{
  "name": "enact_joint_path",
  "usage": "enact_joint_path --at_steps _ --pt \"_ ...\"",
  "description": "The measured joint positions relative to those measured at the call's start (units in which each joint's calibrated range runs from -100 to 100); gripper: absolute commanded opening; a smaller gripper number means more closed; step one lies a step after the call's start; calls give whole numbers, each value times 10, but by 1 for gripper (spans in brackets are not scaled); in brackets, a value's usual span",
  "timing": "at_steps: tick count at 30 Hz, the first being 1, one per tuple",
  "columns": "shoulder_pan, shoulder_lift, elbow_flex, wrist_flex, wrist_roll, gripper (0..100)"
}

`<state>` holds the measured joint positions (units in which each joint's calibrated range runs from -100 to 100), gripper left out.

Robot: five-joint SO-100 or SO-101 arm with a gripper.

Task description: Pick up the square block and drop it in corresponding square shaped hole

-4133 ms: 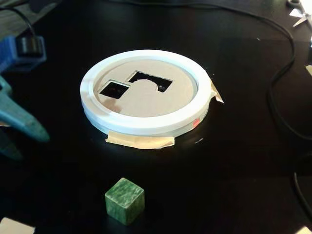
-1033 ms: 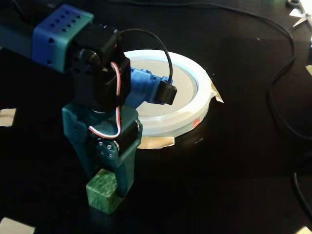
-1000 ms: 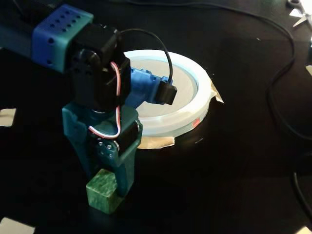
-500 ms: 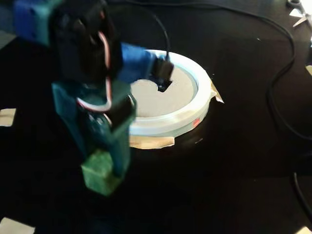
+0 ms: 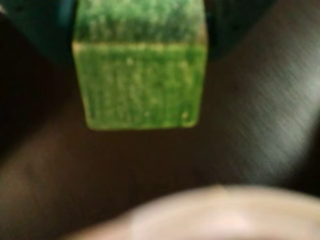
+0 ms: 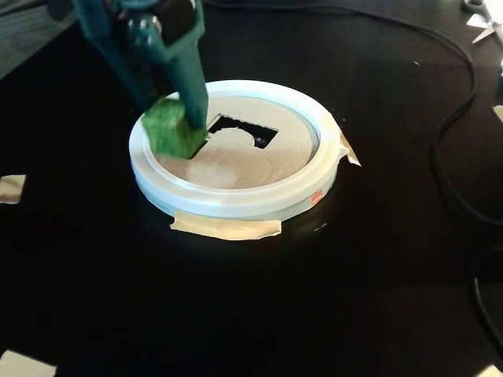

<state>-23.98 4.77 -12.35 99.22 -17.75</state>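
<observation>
My gripper [image 6: 174, 126] is shut on a green square block [image 6: 171, 128] and holds it just above the left rim of a round white sorter lid [image 6: 236, 200]. The lid's tan top has a dark cut-out hole [image 6: 240, 129] just right of the block. In the wrist view the green square block [image 5: 140, 75] fills the upper middle, pinched between my dark teal fingers [image 5: 42, 25], and my gripper [image 5: 140, 30] shows shut on it. The pale lid rim [image 5: 225, 215] lies blurred at the bottom edge.
The lid is fixed to the black table with tape strips [image 6: 226, 228]. A black cable [image 6: 452, 118] curves along the right side. Tape scraps [image 6: 11, 188] lie at the left edge and the bottom corners.
</observation>
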Motion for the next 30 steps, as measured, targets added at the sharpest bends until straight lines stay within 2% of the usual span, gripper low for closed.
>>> enact_joint_path --at_steps 9,13,19,30 --pt "-158 40 0 0 -68 34" --pt "-185 75 0 -4 -78 35" --pt "-248 169 0 -99 -83 35" --pt "-260 214 -1 -144 -83 35"
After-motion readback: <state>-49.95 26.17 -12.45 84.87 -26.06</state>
